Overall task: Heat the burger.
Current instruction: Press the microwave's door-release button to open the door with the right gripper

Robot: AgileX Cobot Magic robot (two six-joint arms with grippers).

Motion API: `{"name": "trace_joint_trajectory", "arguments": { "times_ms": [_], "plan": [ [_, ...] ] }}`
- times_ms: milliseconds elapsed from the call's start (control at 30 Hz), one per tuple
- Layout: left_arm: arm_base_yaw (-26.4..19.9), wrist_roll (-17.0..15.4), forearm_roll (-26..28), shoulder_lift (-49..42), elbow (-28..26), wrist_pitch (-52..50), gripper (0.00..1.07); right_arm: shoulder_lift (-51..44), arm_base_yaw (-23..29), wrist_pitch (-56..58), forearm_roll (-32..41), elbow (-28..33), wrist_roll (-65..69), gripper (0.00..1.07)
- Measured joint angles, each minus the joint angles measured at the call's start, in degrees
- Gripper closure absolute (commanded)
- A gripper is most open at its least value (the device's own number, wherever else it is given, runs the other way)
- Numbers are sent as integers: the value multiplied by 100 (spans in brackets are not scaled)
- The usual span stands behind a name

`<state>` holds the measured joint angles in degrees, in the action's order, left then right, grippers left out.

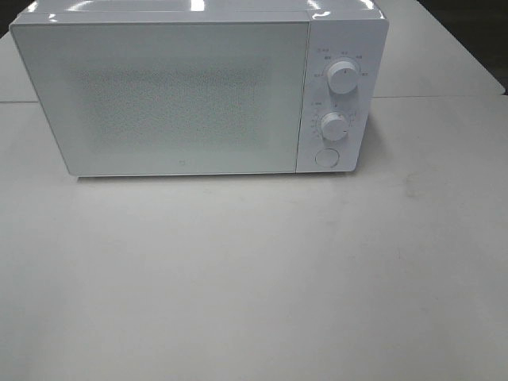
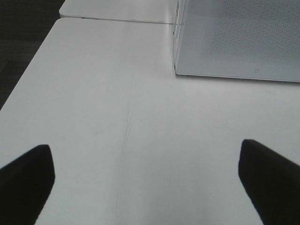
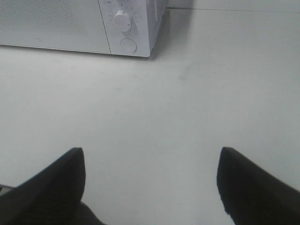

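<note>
I'm holding the left gripper (image 2: 145,147) and right gripper (image 3: 151,151) released above the table (image 1: 254,278), the closed microwave (image 1: 159,95) sitting at twelve o'clock.

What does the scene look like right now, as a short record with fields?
microwave: white, at the back of the table
door: shut
controls: upper knob, lower knob, round button below them
burger: not in view in any camera
left gripper: open, empty
right gripper: open, empty
</note>
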<state>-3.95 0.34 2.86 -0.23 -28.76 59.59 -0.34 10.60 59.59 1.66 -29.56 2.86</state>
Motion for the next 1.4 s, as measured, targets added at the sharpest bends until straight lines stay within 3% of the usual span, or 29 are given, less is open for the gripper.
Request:
{"name": "trace_joint_trajectory", "arguments": {
  "times_ms": [367, 867, 1400],
  "plan": [
    [0, 0, 0, 0, 0, 0, 7, 722, 0, -132, 0, -34, 0, 32],
    [0, 0, 0, 0, 0, 0, 7, 2928, 0, -2469, 0, -80, -69, 32],
    [0, 0, 0, 0, 0, 0, 7, 4681, 0, -4057, 0, 6, -115, 32]
  ]
}}
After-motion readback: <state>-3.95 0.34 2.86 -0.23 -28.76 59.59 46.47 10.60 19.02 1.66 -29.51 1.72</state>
